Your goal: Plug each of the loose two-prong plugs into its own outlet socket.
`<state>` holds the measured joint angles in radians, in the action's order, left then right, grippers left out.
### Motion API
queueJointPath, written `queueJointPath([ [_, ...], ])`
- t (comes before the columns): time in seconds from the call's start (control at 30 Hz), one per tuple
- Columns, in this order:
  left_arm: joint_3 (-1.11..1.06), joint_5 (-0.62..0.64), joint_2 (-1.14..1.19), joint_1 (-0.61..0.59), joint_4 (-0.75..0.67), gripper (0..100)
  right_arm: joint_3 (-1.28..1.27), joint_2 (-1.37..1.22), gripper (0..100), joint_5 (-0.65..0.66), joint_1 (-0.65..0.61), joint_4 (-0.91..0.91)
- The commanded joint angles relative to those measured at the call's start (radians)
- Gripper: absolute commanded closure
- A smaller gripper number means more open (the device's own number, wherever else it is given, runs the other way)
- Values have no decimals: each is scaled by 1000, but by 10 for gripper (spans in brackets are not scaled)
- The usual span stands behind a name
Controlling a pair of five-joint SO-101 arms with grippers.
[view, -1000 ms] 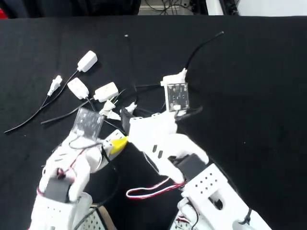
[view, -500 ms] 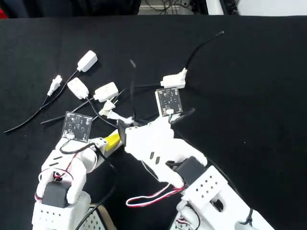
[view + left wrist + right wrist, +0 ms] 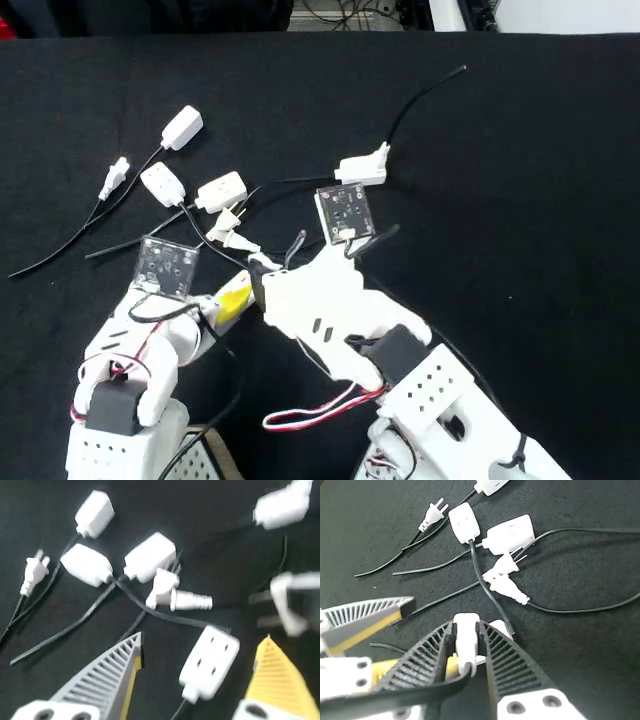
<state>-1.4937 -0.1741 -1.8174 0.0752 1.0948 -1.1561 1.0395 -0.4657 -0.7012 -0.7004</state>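
Two arms meet over the middle of the black table [image 3: 540, 150]. The right gripper [image 3: 466, 626] has its ribbed fingers clenched on a white two-prong plug [image 3: 466, 644], which stands between them, lifted off the cloth. The left wrist view catches this held plug side on. Both flat prongs are bare and point toward a white outlet socket [image 3: 210, 661], near it but not touching.

That socket lies flat with its slots facing up. It sits between the fingers of the left gripper [image 3: 202, 640], whose grey finger [image 3: 112, 672] and yellow finger [image 3: 272, 680] stand wide apart, released, with nothing pinched.

Several other pieces lie farther out on the table. A far socket [image 3: 182, 127] rests toward the table's back left. Closer to the arms, a left socket [image 3: 162, 184] and a middle socket [image 3: 221, 190] lie near each other, each with a black cord. A small plug [image 3: 115, 178] lies at the left, well apart from the grippers, its cord trailing off toward the table's edge.

Just beside the middle socket, a first loose plug [image 3: 502, 565] and a second loose plug [image 3: 509, 589] lie touching one another, unplugged. A white connector [image 3: 362, 168] sits beyond the right arm's wrist, its black cord curving away toward the back; whether it is a plug or a socket cannot be told
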Motion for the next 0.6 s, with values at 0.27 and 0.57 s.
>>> queueJointPath([
  [0.27,8,-242,-5,-467,204,657,159,-254,986,155,17,-71],
  [0.57,-48,-269,-6,-679,242,657,303,-593,986,219,-72,-107],
])
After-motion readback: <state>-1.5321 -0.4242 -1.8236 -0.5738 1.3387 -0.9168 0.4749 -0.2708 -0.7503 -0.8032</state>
